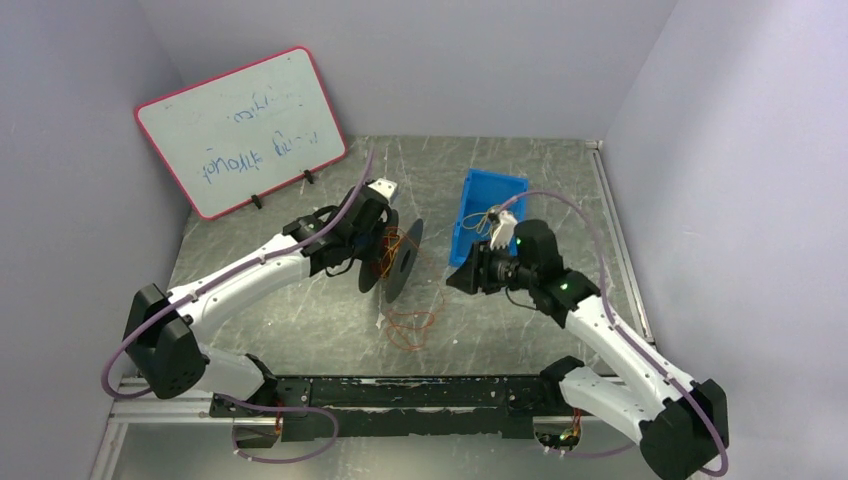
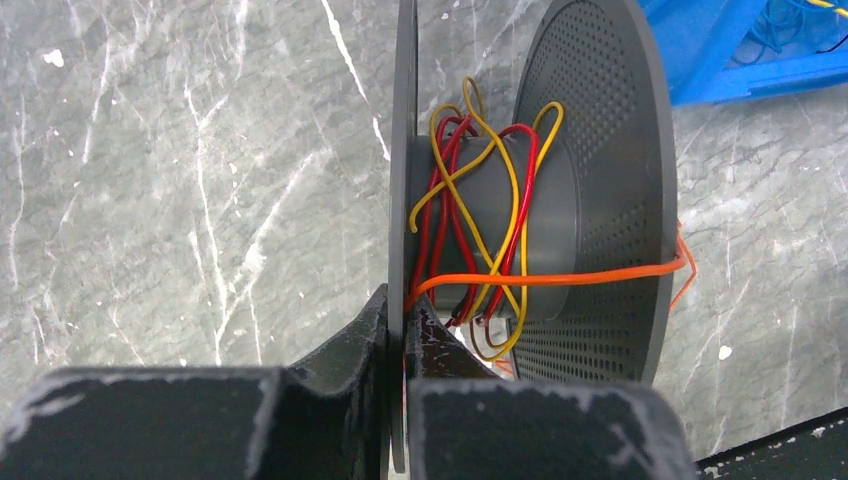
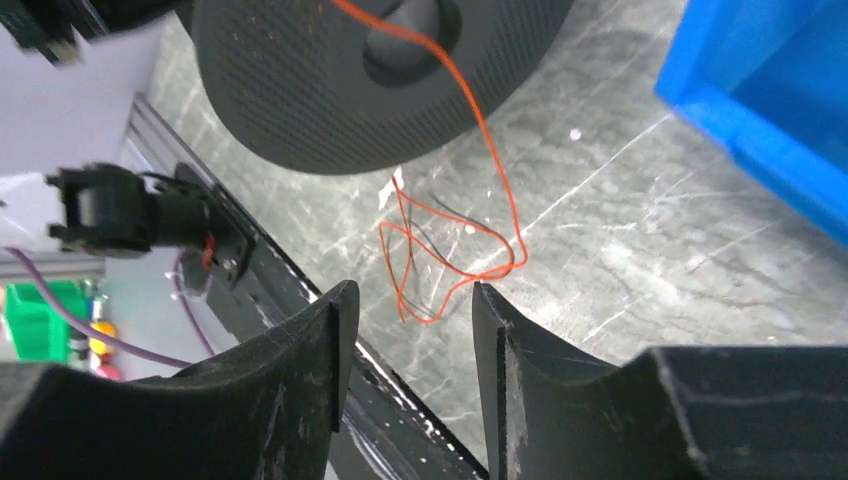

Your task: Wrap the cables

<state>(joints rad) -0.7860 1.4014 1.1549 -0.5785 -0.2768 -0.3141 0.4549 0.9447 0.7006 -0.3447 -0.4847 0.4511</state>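
A dark grey two-disc spool (image 1: pixel 398 262) stands on edge mid-table. My left gripper (image 2: pixel 406 322) is shut on the rim of its near disc (image 2: pixel 402 150) and holds it upright. Red and yellow cables (image 2: pixel 480 215) loop loosely round the hub, and an orange cable (image 2: pixel 560 277) crosses over the far perforated disc (image 2: pixel 610 190). The orange cable runs down off the spool into a loose tangle on the table (image 1: pixel 410 325), also seen in the right wrist view (image 3: pixel 450 245). My right gripper (image 3: pixel 407 300) is open and empty, above the table just right of the spool (image 3: pixel 330 80).
A blue bin (image 1: pixel 487 213) with more wires stands behind the right gripper, its corner in the right wrist view (image 3: pixel 770 90). A pink-framed whiteboard (image 1: pixel 240 130) leans at the back left. A black rail (image 1: pixel 400 395) runs along the near edge.
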